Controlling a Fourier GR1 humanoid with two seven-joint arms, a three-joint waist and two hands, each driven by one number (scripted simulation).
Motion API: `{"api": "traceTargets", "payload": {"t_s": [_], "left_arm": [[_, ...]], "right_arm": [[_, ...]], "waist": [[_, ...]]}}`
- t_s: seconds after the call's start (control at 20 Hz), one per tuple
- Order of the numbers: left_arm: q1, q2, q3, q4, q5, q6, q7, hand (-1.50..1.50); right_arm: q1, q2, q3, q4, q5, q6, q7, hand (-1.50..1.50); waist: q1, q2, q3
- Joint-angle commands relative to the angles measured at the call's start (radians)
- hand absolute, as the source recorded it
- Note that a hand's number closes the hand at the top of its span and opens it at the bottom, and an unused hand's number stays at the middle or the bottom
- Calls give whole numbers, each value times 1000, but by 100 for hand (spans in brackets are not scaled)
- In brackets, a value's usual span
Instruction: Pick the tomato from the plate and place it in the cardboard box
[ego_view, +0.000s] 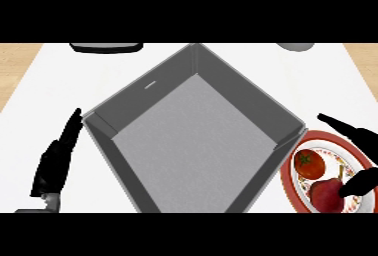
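In the head view, the desk (44, 80) is a flat, matte white top, with pale wood-grain strips showing past its left and right edges. In its middle stands the box (196, 135), open-topped and four-sided, turned like a diamond so that one corner points to the desk's far edge and one to each side. Its walls are thin, smooth and dark grey. Its floor is a lighter, finely speckled grey, and a small slot shows high in the far-left wall.

At the desk's near right corner lies a round plate (286, 187) with a broad red rim and a white middle edged with a small pattern. The tomato (308, 165) sits on the plate, round, glossy and red, with a dark stem scar on top. Just nearer the desk's near edge, and touching or almost touching it, lies a darker red, pear-shaped fruit (325, 194) with a short stem.

The right robot hand (353, 132) is black and spread wide over the plate. Its fingers stretch straight past the plate's far rim, and its thumb (360, 182) tip only reaches the dark red fruit's right edge. The tomato shows in the gap between them, not clasped.

The left robot hand (59, 155) rests near the desk's left edge, fingers straight and together, pointing toward the far edge, just beside the box's left corner.

The box's near-right wall rises between the plate and the box's floor, its right corner just beside the plate's rim. At the far edge, a dark flat thing (107, 47) and a grey rounded thing (297, 46) are cut off by the view.
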Motion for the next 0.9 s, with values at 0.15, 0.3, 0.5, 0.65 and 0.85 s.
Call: {"api": "traceTargets", "payload": {"t_s": [0.15,0.3,0.5,0.65,0.85], "left_arm": [[-2,-29,64,44,-12,-63,-48,0],[-41,-27,88,28,-22,-73,4,0],[-14,-60,83,9,-56,-73,-3,0],[-22,-61,84,-28,-84,-76,56,0],[-10,-57,116,19,-49,-130,-15,0]], "right_arm": [[-1,85,-32,22,99,-2,-14,-150],[-35,53,-96,17,68,71,-18,-150],[-18,138,-65,70,155,-1,-47,-150],[8,138,-99,-26,127,57,-2,-150],[-91,190,-66,124,209,3,-27,-150]], "waist": [[0,1,1],[-2,1,1],[0,1,1],[-2,0,1],[4,2,1]]}}
